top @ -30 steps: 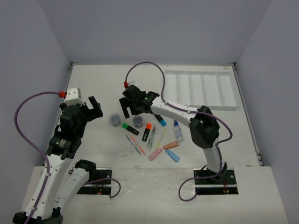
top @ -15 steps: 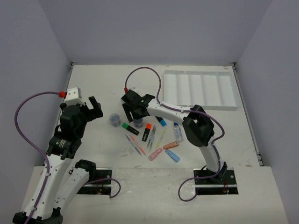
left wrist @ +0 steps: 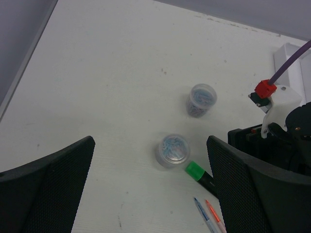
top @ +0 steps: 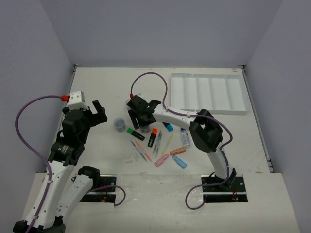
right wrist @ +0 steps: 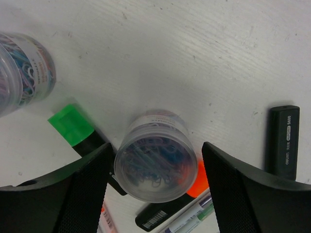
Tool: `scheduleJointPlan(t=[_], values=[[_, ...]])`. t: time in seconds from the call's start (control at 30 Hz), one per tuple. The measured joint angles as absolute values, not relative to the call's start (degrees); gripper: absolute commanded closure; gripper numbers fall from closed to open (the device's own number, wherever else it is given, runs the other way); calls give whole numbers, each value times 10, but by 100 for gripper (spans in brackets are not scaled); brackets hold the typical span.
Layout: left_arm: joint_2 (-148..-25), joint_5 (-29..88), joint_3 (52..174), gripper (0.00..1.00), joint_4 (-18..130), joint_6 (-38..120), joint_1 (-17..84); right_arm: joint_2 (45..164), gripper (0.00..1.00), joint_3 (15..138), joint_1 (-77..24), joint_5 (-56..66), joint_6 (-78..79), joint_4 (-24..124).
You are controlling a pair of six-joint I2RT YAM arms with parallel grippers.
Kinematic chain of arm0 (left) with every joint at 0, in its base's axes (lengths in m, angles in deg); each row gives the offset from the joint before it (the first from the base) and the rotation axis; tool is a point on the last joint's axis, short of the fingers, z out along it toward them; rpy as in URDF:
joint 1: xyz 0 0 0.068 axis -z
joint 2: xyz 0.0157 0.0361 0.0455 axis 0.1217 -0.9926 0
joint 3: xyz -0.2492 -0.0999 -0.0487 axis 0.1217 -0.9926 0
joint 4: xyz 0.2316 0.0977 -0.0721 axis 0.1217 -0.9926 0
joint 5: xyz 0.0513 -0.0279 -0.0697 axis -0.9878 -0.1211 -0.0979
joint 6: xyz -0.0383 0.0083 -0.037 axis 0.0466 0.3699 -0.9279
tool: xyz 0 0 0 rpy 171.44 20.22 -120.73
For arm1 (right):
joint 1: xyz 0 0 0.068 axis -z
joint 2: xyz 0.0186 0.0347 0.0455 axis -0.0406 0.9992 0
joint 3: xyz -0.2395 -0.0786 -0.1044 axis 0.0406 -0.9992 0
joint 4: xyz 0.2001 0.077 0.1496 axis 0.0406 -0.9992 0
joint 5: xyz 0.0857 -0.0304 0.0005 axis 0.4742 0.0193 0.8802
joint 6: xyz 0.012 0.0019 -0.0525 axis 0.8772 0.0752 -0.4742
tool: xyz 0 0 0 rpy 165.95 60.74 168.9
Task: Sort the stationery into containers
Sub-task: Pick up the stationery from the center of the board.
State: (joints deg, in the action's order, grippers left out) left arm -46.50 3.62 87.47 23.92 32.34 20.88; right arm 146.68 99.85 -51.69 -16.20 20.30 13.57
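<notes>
Low in the centre of the right wrist view, the middle jar (right wrist: 155,165), round and packed with coloured paper clips, sits between the fingers of the right gripper (right wrist: 156,151). They stand spread on either side of it; whether they touch it I cannot tell. At the right edge of that view a black highlighter body (right wrist: 284,141) carries small white print that looks like "S600", and the rest is too small to read. At the bottom, a white barcode sticker (right wrist: 153,221) shows on the orange-capped highlighter (right wrist: 194,182). Jars number three: the middle one, the left jar (top: 118,124) just beside the green-capped highlighter (top: 132,132), and the far jar (left wrist: 201,99) in the upper middle of the left wrist view. With the blue-capped highlighter (top: 168,127), the highlighters also make three. Below them in the top view lie three capsule pieces, pink (top: 161,160), orange (top: 177,151) and blue (top: 179,162), one small bottle (top: 185,138), and several thin pens (top: 141,151) too fine to count. At the upper right the white tray (top: 198,92) shows five long compartments, well apart from the pile. Left of centre, the left gripper (top: 98,114) hangs with its fingers wide apart over the table (top: 97,87).
</notes>
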Motion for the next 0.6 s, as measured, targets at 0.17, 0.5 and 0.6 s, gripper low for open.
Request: scheduleJointPlan(t=[0.17,0.5,0.6], values=[[-465,39,875,0,239,323,209,1467,74,989,-517,-161,209,138],[-465,40,875,0,239,323,209,1432,81,988,-507,-174,192,136],[-466,40,875,0,239,323,209,1396,81,1001,-472,-175,177,135]])
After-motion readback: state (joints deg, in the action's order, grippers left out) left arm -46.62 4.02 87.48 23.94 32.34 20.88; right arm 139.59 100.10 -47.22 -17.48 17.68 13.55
